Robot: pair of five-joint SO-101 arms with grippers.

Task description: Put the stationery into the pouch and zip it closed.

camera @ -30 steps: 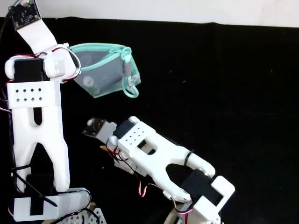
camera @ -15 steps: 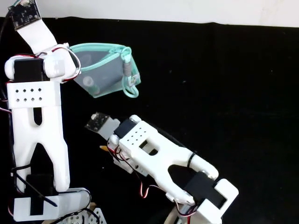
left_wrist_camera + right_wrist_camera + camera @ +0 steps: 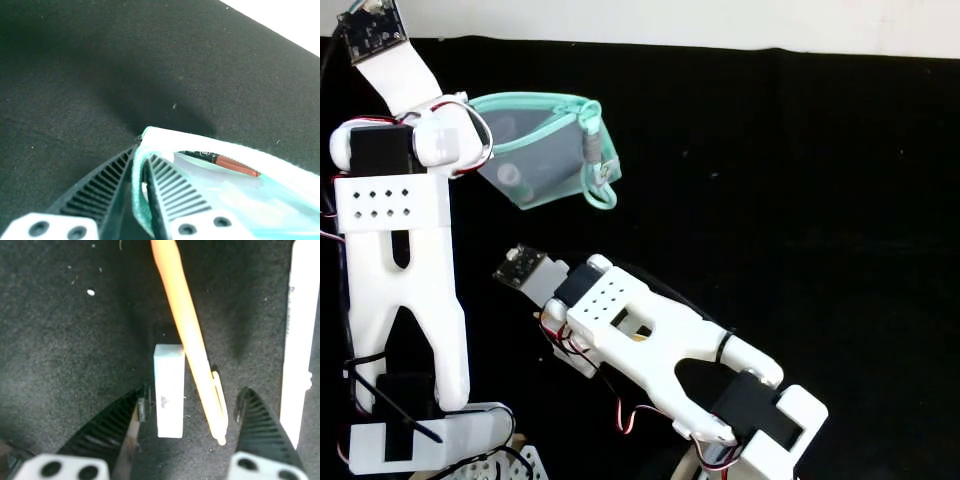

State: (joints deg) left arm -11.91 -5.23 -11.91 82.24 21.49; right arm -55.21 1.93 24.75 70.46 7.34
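My left gripper (image 3: 140, 156) is shut on the rim of the teal pouch (image 3: 225, 197), holding it up at the table's back left (image 3: 545, 150) with its mouth open. A dark pen with a red end (image 3: 220, 160) lies inside the pouch. My right arm (image 3: 610, 300) is bent low over the table's front centre. Its gripper (image 3: 194, 396) is open and pointing down. Between its fingers lie a white eraser (image 3: 168, 396) and an orange pen (image 3: 185, 320), side by side on the cloth. A white pen (image 3: 300, 340) lies just outside one finger.
The black cloth (image 3: 800, 200) covers the table, bare over its right half. The left arm's white body (image 3: 395, 270) stands along the left edge. A pale wall strip (image 3: 720, 25) runs behind the table.
My right arm's wrist has shifted slightly to the left over the stationery. The left arm and the pouch have kept still.
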